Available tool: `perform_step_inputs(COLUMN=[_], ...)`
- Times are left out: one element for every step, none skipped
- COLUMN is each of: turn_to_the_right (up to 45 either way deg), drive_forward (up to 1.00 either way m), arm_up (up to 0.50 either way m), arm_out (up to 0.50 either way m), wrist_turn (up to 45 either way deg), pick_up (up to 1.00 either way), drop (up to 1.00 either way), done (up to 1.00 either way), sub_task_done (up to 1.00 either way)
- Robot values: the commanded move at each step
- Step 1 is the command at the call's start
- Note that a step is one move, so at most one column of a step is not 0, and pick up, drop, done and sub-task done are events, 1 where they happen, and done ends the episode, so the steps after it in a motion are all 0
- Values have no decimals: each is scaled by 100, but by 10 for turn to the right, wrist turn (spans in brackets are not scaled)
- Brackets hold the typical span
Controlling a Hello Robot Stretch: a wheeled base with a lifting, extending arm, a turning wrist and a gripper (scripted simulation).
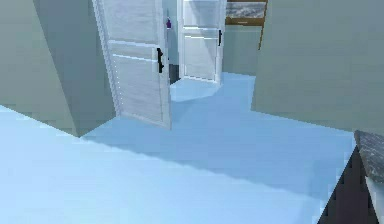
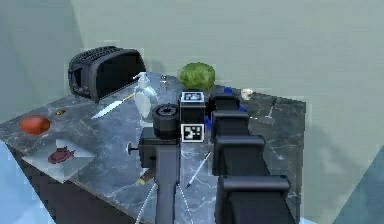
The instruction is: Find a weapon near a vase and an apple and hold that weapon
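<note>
A dark marble counter (image 2: 255, 125) carries a long pale blade-like thing, perhaps a knife (image 2: 112, 106), lying beside a clear glass vessel (image 2: 143, 88). A red round fruit (image 2: 36, 124) sits near the counter's left end. My arm's dark bar rises from the bottom edge to two white marker squares (image 2: 193, 98). Left of them is the gripper (image 2: 160, 115), over the counter and to the right of the blade. Things lie on the counter around its far end, so I cannot tell whether it holds anything.
A black toaster (image 2: 105, 70) and a green leafy ball (image 2: 198, 75) stand at the counter's back. A white square with a red thing (image 2: 65, 155) lies at the front left. Ahead, an open white door (image 1: 135, 60) leads on across pale blue floor; the counter's corner (image 1: 372, 160) juts in at the right.
</note>
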Motion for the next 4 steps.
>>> perform_step_inputs(turn_to_the_right=[0, 0, 0, 0], drive_forward=[0, 0, 0, 0], arm_up=[0, 0, 0, 0], arm_out=[0, 0, 0, 0], wrist_turn=[450, 450, 450, 90], pick_up=[0, 0, 0, 0], drop=[0, 0, 0, 0], done=[0, 0, 0, 0], sub_task_done=[0, 0, 0, 0])
